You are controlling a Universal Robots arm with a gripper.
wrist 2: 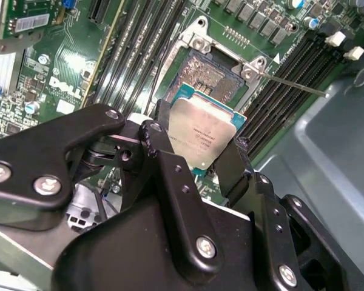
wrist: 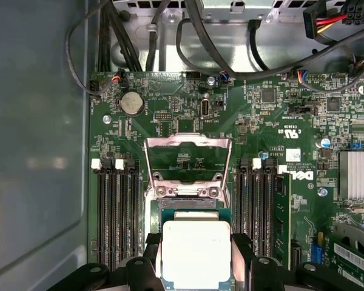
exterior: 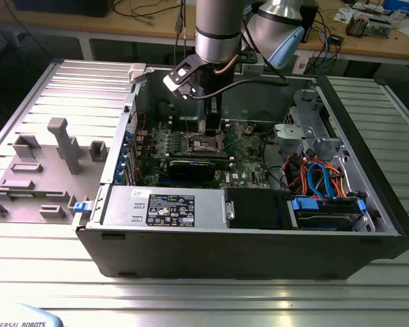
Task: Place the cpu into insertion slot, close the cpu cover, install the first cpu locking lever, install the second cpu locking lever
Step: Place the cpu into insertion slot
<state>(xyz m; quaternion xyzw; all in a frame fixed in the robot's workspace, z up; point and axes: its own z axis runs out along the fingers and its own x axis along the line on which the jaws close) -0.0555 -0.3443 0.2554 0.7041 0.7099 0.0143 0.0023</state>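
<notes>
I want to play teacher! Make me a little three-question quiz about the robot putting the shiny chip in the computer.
1. True or false: the hand is shut on the cpu.
2. Pick one. The cpu cover is: A) flipped open, B) shut down flat, C) held in the hand.
3. Fill the blank: the insertion slot has ____ in it.

Key: 1 true. 2 A. 3 nothing; the cpu is held just short of it.
</notes>
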